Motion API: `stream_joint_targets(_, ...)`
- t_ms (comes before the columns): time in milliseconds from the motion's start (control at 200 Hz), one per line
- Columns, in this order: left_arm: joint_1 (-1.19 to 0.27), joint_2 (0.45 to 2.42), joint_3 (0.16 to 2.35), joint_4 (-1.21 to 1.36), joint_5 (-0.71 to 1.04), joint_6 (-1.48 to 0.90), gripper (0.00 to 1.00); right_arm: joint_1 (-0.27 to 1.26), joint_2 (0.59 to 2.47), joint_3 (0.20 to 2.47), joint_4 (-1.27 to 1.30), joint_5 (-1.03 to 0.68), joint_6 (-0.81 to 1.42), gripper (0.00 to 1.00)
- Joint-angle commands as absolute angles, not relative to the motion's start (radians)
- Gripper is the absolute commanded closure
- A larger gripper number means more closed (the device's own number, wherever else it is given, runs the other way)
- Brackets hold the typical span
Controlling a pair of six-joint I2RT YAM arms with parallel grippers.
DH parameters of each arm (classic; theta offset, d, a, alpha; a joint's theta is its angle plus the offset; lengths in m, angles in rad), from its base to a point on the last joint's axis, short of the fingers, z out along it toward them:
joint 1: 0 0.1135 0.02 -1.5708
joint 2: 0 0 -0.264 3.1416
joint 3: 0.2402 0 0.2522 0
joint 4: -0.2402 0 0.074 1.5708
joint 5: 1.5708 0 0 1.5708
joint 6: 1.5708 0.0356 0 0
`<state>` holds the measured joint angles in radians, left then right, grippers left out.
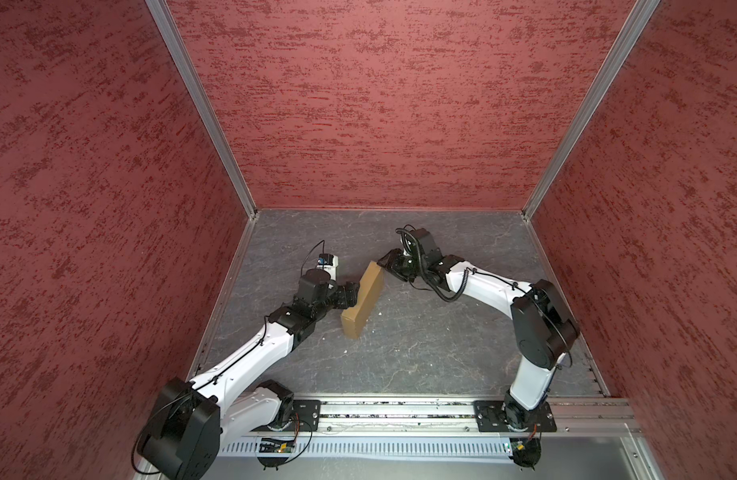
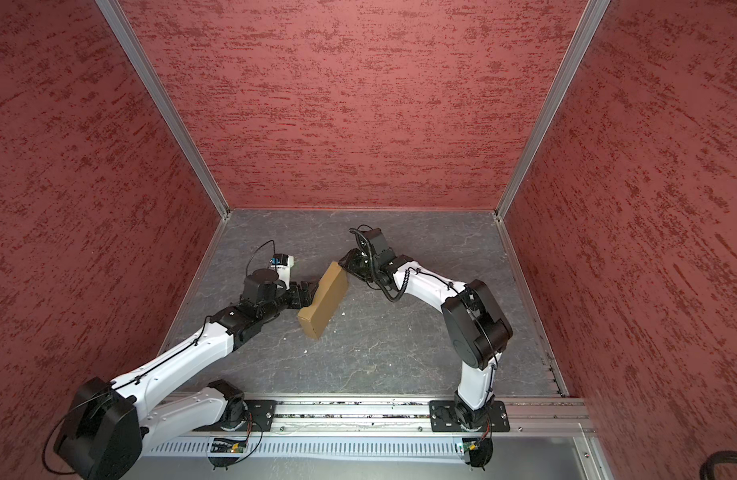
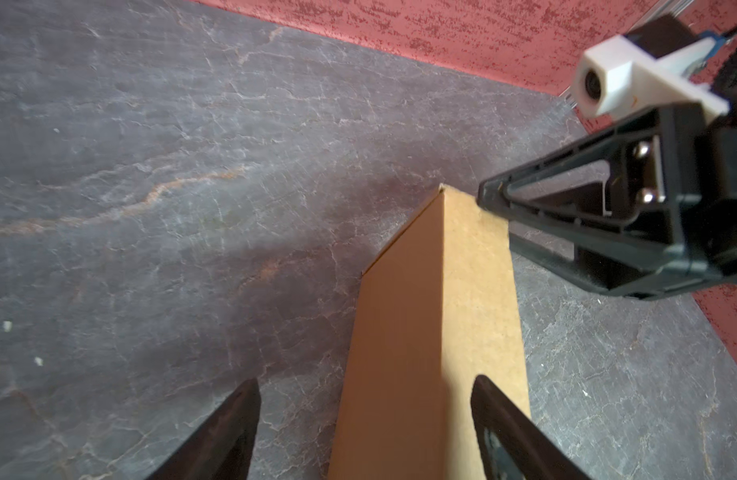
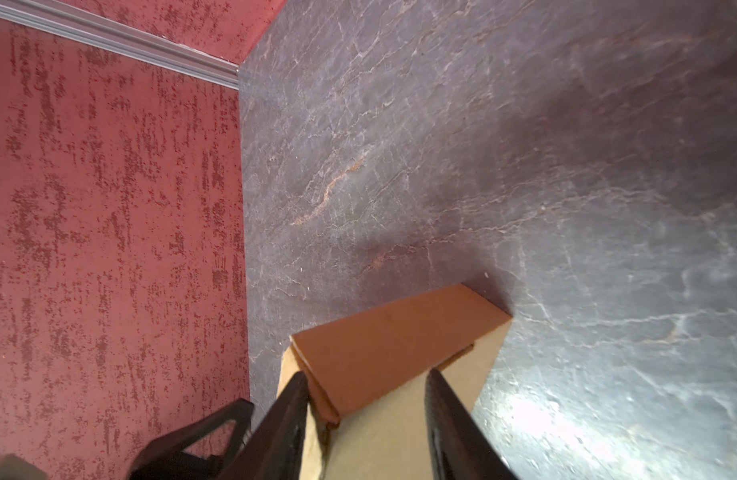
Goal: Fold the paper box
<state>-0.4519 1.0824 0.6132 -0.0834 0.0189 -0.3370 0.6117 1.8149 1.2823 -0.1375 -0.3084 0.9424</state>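
The paper box, folded shut, stands on edge. My left gripper straddles it from the left, jaws apart. My right gripper straddles its far corner; if it pinches, I cannot tell. Under the box is a grey veined table, around it red walls.

Left pincer jaws spread wide, right pincer jaws partly apart, both pointing inward.

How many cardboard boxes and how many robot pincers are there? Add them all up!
Paper box: 1
Pincers: 2 (left pincer, right pincer)
Total: 3
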Motion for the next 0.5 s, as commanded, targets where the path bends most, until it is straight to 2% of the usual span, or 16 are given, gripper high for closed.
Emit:
stream_joint_targets(0, -0.425, 1.083, 0.686, -0.116, 0.025, -0.307, 0.19, 0.617, 1.819, 1.337, -0.219, -0.290, 0.886, 0.49)
stream_joint_targets(245, -0.400, 1.106, 0.787, -0.157, 0.038, -0.282, 0.19, 0.617, 1.833, 1.418, -0.246, -0.309, 0.831, 0.45)
stream_joint_targets(491, -0.391, 1.068, 0.886, -0.341, 0.010, -0.316, 0.19, 0.612, 1.821, 1.469, -0.338, -0.278, 0.733, 0.44)
